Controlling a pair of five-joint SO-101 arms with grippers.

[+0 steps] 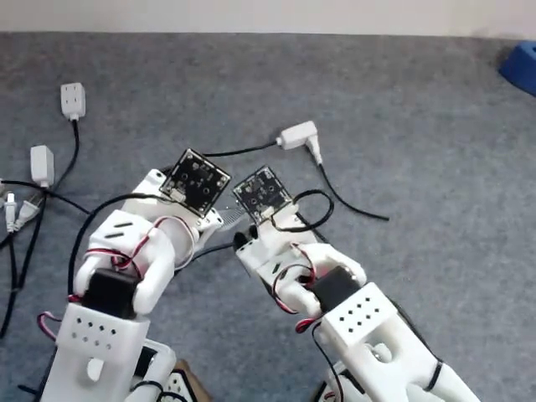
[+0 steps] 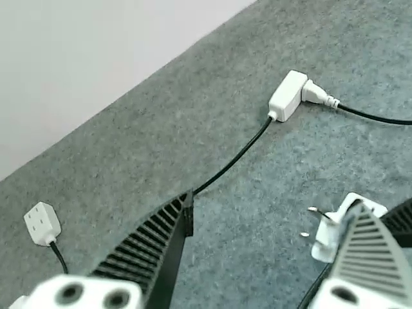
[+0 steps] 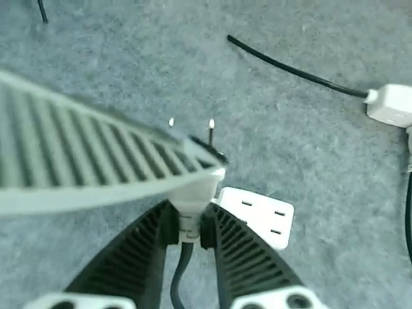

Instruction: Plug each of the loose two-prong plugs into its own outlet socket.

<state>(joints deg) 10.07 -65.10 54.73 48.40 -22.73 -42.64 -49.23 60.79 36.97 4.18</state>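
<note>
My right gripper (image 3: 190,219) is shut on a white two-prong plug (image 3: 193,193), its prongs pointing away from the wrist just above the carpet. A white outlet socket (image 3: 261,219) lies on the carpet right beside that plug. My left gripper (image 2: 270,206) is open, and its white ribbed finger (image 3: 96,154) crosses just in front of the held plug (image 2: 328,235). Nothing sits between the left gripper's fingers. From above, both arms meet mid-table, the left arm (image 1: 126,251) beside the right arm (image 1: 335,293), their camera boards covering the grippers.
A white socket (image 1: 297,134) with a plug in it and black cables lies beyond the arms. At the far left lie another socket (image 1: 73,99), a white block (image 1: 42,163) and loose plugs (image 1: 10,209) with cables. A blue object (image 1: 521,67) sits far right.
</note>
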